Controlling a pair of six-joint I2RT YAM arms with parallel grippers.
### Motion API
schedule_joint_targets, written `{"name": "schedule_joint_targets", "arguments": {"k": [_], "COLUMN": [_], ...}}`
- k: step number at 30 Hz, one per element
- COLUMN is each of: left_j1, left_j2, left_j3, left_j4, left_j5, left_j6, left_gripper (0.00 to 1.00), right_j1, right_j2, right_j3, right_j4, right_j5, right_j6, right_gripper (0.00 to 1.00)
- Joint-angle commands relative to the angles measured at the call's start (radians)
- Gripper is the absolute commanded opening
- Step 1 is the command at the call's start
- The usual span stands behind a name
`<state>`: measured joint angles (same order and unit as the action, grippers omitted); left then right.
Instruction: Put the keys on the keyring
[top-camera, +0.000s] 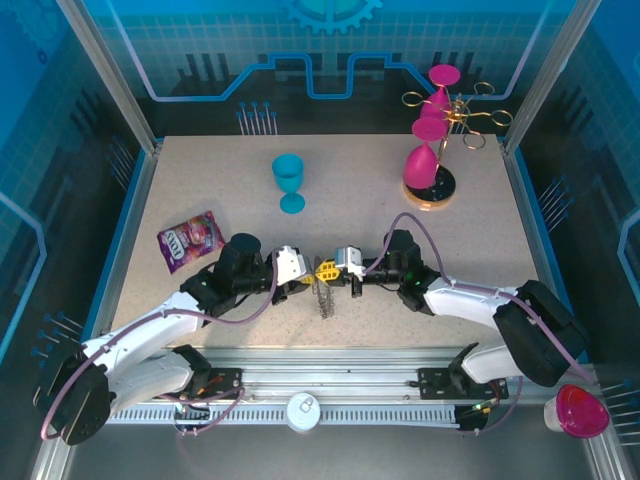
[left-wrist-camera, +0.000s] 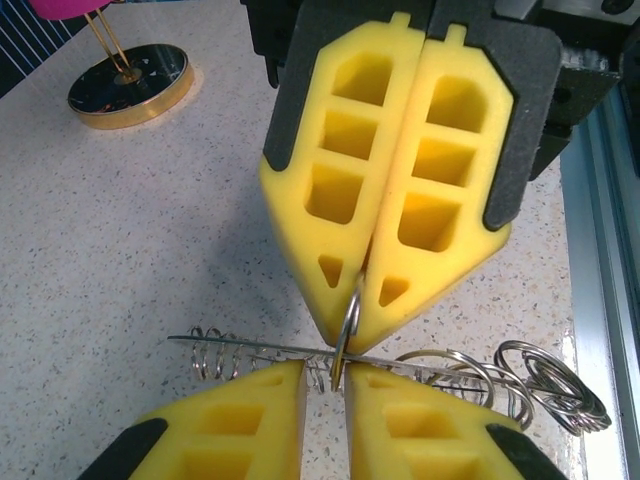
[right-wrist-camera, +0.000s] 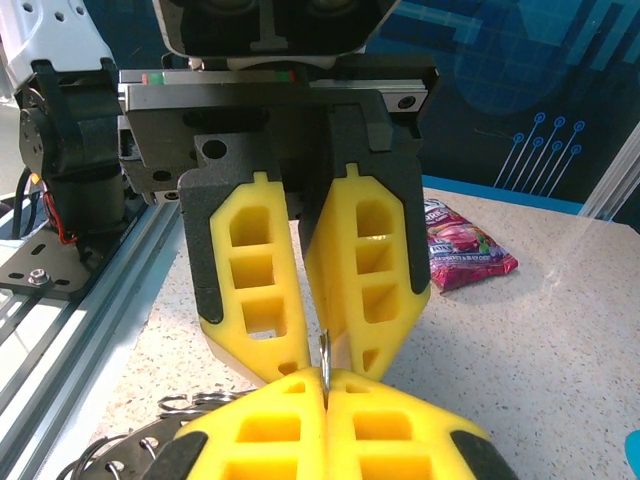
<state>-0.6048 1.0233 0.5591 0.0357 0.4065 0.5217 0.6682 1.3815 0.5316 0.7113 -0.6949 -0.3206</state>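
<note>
grippers faced each other tip to tip over the table (left-wrist-camera: 150, 250): the right gripper (left-wrist-camera: 352, 325) was closed on a small metal ring (left-wrist-camera: 347, 312) held upright on its edge. the left gripper (left-wrist-camera: 325, 368) stood directly opposite, jaws a narrow gap apart around the ring's lower edge. the keyring (left-wrist-camera: 555, 390), a wire with coils and loops, hung from the ring at the tips, its length crosswise to both jaws.

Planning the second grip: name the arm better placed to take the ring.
Left, probably: the left fingers straddle the metal ring with a gap, while the right fingers are shut on it.
</note>
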Motion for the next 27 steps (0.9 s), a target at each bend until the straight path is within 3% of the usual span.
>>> {"name": "schedule_joint_targets", "arguments": {"k": [1,15,21,27], "left_j1": [0.003,0.002,0.003,0.002], "left_j2": [-0.014,-0.011,-0.011,-0.017], "left_j3": [-0.007,-0.004,-0.004,-0.002], "left_j4": [0.064,0.066,0.066,0.053], "left_j5": [0.055,0.067,0.072,0.08], "left_j6": [-0.01,-0.006,0.002,0.019], "left_gripper": [0.18,0.21,0.14,0.0], "right_j1": [0.0,0.014,0.021,0.027], "right_j2": [0.012,0.019,0.021,0.019], "right_j3": [0.009,0.028,0.04,0.041], "right_j4": [0.012,-0.074,-0.099,-0.116], "right_j5": [-0.043,-0.026,-0.035,-0.019], "right_j6": [-0.002,-0.048,-0.057,-0.066], "right_gripper": [0.0,0.0,0.0,0.0]}}
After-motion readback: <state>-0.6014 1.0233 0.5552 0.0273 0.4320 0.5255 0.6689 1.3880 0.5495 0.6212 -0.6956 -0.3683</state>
